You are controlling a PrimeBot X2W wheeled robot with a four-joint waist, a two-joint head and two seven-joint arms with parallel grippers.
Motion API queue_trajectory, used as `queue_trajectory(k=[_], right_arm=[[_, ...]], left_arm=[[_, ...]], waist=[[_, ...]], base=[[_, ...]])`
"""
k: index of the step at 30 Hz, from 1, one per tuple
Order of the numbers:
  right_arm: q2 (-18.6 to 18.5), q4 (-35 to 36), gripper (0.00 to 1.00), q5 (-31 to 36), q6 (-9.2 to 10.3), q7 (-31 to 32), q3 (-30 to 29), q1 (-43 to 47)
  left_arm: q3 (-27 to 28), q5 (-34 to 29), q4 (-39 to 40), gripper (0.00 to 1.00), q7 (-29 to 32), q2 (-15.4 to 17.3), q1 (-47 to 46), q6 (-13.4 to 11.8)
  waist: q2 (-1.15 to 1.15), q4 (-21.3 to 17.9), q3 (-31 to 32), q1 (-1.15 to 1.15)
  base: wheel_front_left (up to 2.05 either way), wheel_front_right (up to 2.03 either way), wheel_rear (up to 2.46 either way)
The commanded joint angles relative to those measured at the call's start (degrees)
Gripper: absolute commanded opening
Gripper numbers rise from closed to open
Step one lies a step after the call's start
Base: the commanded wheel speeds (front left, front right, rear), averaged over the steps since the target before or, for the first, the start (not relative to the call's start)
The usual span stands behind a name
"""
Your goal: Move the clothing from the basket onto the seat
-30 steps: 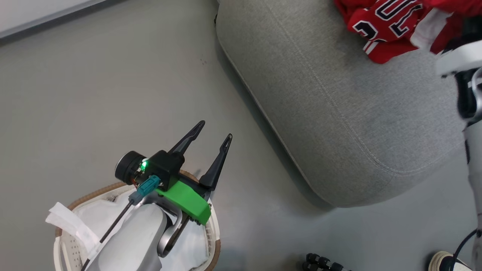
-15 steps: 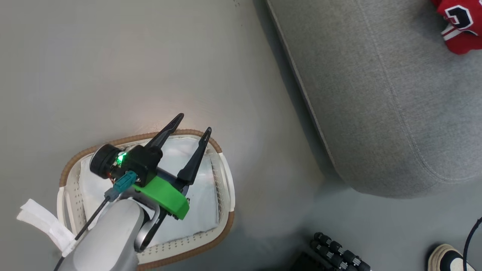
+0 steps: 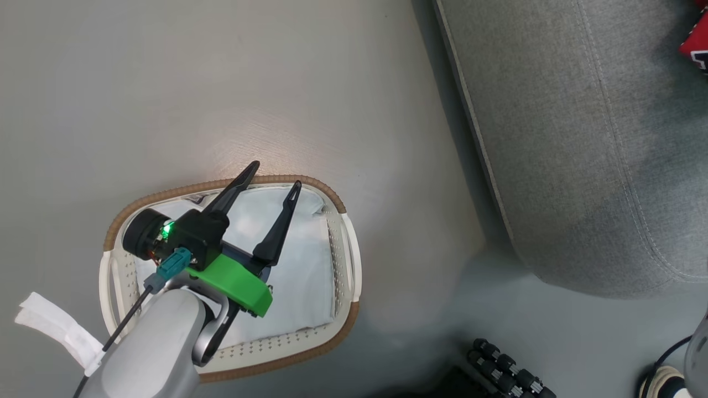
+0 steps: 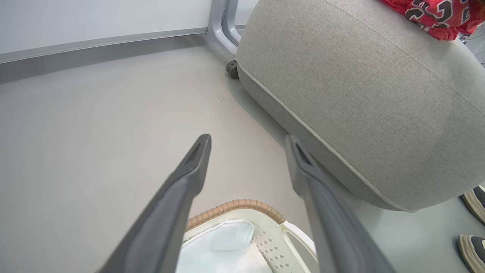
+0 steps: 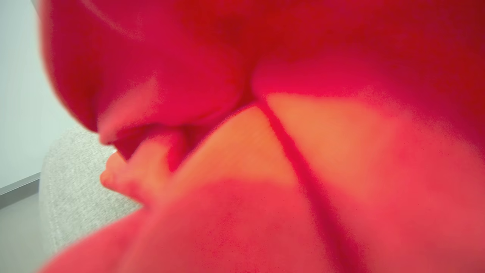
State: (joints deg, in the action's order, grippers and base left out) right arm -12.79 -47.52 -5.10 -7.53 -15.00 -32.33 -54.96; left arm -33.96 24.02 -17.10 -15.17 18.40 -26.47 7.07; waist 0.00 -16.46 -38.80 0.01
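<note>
Grey floor: one basket, one seat

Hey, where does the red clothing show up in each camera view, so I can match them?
Head view: clothing at the upper right edge, on the seat.
Left wrist view: clothing at top right, on the seat.
Right wrist view: clothing close up, blurred.
Shared landmark: the grey seat.

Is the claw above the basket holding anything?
No, the left claw hovers over the basket with its fingers apart and nothing between them.
</note>
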Motion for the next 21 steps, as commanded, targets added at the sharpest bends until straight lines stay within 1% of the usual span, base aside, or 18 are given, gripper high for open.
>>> queue_trajectory(k=[1,6,7,9,13,17,21], right_arm=[[0.48,1.21,1.00,-0.37,0.08,-0.27,0.53,2.36],[1.70,4.82,1.00,-1.86,0.08,-0.27,2.19,7.75],[2.19,6.30,1.00,-2.34,0.08,-0.27,3.14,10.67],[2.28,7.95,1.00,-3.10,0.08,-0.27,3.49,13.10],[3.39,10.07,1.00,-4.50,0.08,-0.27,4.94,17.97],[4.30,12.45,1.00,-4.30,0.08,-0.27,7.97,22.48],[5.88,13.37,1.00,-4.97,0.08,-0.27,10.01,26.13]], left_arm=[[0.20,-0.28,-0.40,1.00,0.05,-0.48,-0.42,-0.06],[0.89,-0.16,-1.28,1.00,0.05,-2.10,0.54,0.05],[1.32,-0.11,-1.77,1.00,0.05,-2.90,1.12,0.14],[1.84,-0.19,-2.30,1.00,0.05,-3.52,1.53,0.20],[3.19,-0.24,-3.41,1.00,0.05,-4.88,2.70,0.31],[4.94,-0.53,-4.74,1.00,0.05,-6.26,4.18,0.29],[7.34,-1.28,-6.75,1.00,0.05,-7.34,5.71,0.31]], waist=[[0.00,0.21,1.19,-0.01],[0.00,1.25,4.10,-0.01],[0.00,1.89,5.67,-0.01],[0.00,2.51,7.20,-0.01],[0.00,3.67,10.21,-0.01],[0.00,4.64,13.39,-0.01],[0.00,5.81,16.61,-0.01]], base=[[0.00,0.00,0.00],[0.00,0.00,0.00],[0.00,0.00,0.00],[0.00,0.00,0.00],[0.00,0.00,0.00],[0.00,0.00,0.00],[0.00,0.00,0.00]])
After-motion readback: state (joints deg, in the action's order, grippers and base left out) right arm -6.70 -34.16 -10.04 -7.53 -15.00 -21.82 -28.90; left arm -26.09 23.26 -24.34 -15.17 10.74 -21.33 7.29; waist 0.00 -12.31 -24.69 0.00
